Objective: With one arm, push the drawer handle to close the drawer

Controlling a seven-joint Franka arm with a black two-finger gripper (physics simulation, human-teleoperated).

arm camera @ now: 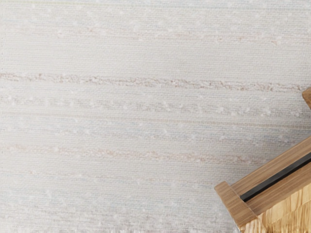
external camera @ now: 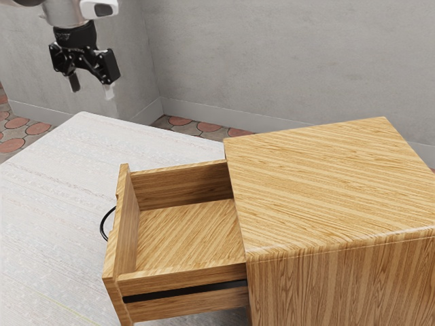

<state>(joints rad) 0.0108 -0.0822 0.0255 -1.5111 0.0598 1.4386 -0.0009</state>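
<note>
the claw [external camera: 92,91] hangs wide open, well apart from the drawer [external camera: 125,227].

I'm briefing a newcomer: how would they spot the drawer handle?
Find the wood-grained cabinet, then the open drawer jutting toward the exterior view's left. Its handle is the thin black loop outside the front panel, curved, unlike the drawer's straight black strip.

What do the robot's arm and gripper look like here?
The arm has rounded white and pale grey casing, with a dark patch near the top. The gripper is black, with angular, jointed linkages and two narrow fingers: one tip dark, the other whitish.
</note>
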